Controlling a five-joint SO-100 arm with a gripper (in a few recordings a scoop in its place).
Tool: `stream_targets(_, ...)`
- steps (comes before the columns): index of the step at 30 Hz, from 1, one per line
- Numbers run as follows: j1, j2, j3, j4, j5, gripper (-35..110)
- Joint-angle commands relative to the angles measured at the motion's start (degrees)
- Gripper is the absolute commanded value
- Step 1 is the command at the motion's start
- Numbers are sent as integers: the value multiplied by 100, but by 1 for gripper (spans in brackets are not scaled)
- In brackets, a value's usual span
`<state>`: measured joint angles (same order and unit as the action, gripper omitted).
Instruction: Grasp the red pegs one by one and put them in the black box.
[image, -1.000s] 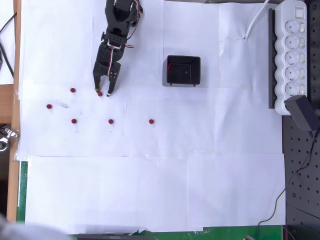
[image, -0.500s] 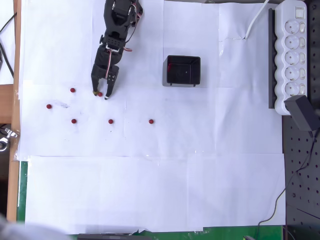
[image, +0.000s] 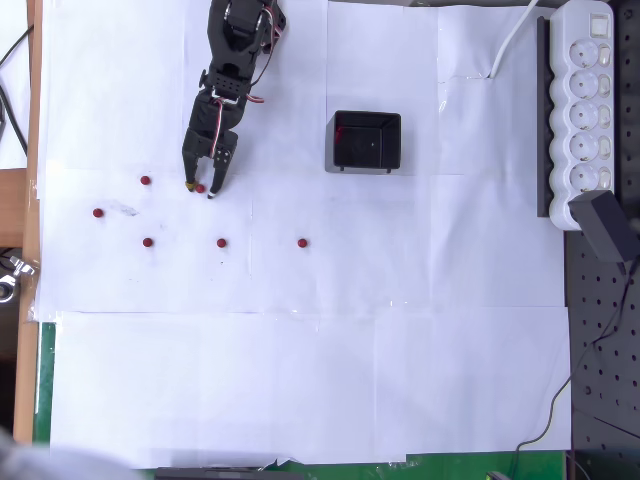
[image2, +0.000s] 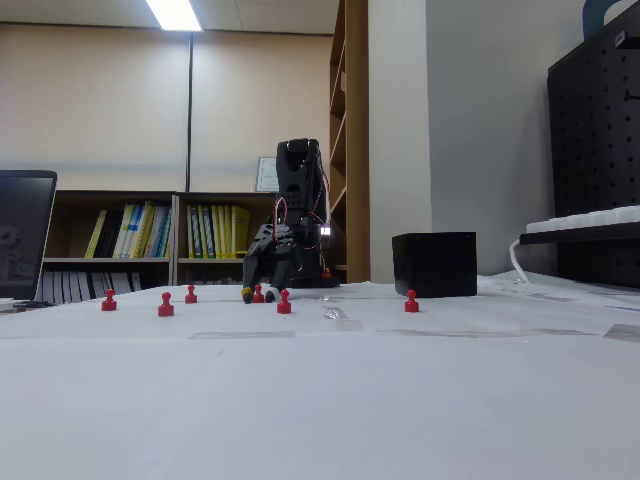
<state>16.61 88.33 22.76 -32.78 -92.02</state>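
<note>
Several small red pegs lie on the white paper. One red peg (image: 200, 187) (image2: 258, 293) sits between the fingertips of my black gripper (image: 201, 189) (image2: 257, 296), which is lowered to the table and open, with a gap on each side of the peg. Others lie at left (image: 145, 180), far left (image: 97, 212), and in a row nearer the front (image: 147, 242) (image: 221, 242) (image: 301, 242). The black box (image: 365, 141) (image2: 434, 264) stands to the right of the gripper, with something red showing in its inner corner.
A white power strip (image: 588, 110) and a black adapter (image: 605, 225) lie along the right edge. A white cable (image: 510, 45) runs in at top right. The table's wooden left edge (image: 30, 200) borders the paper.
My gripper has shifted slightly left and lower, so the peg now lies centred between its fingers, and the jaws have narrowed a little. The pegs and the box stay where they were.
</note>
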Motion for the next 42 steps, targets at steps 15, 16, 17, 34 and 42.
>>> stream_targets(15,-1222,-2118,4816,10063,-1688,0)
stream_targets(16,-1433,-2118,5326,10731,-1802,0)
stream_targets(17,-1670,-2118,5801,11373,-1907,0)
stream_targets(34,-5669,-650,8235,12577,-4113,0)
stream_targets(42,-6240,404,8165,11900,-4491,0)
